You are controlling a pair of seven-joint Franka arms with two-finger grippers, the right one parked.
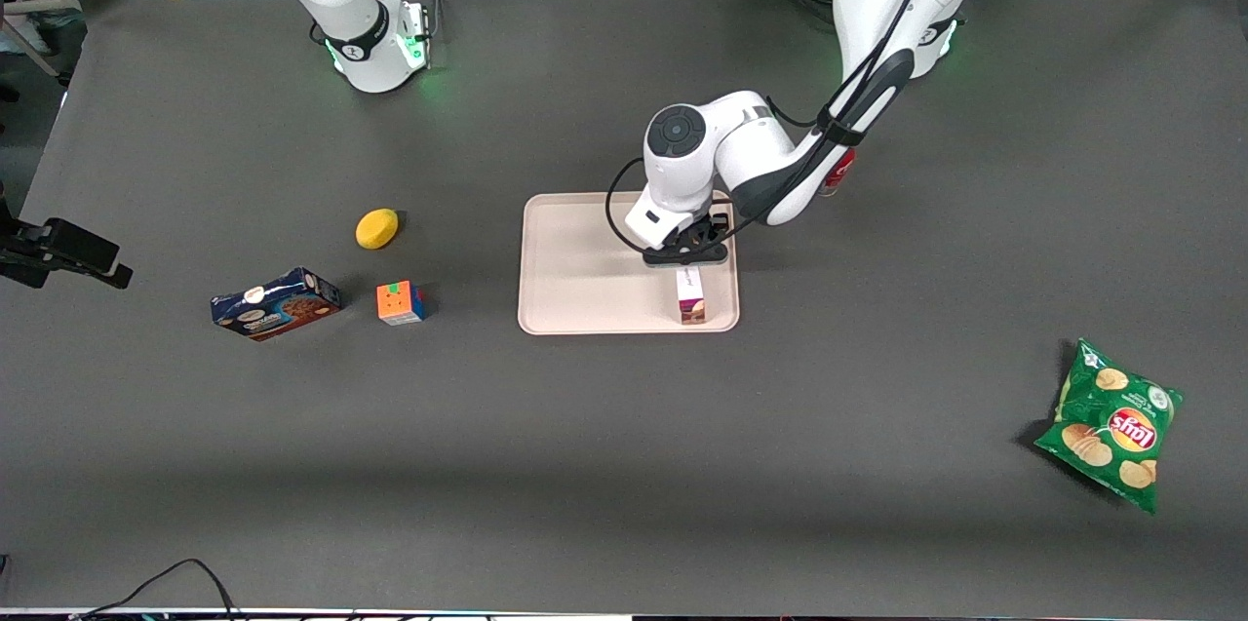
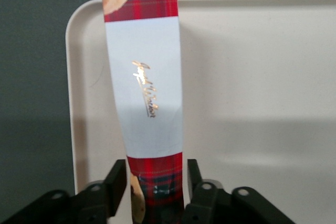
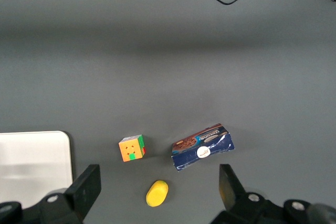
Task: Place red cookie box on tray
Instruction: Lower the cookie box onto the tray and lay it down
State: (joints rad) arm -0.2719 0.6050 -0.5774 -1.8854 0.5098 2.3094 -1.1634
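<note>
box on tray, tool straddling one end

red cookie box (image 2: 148, 103) runs lengthwise away from tool (image 2: 156, 184), over tray (image 2: 252, 77) near its edge; fingers (image 2: 116, 179) sit slightly spread, apparently not pinching.

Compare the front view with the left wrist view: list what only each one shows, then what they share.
Only the front view: the blue cookie box, cube, yellow lemon-like thing and chip bag, all on the dark table away from the tray.

Only the left wrist view: the gold script on the red box's white label, and a gap between each claw finger and the box.

Both: the red box lying on the tray near one edge, with the claw open around its end.
</note>
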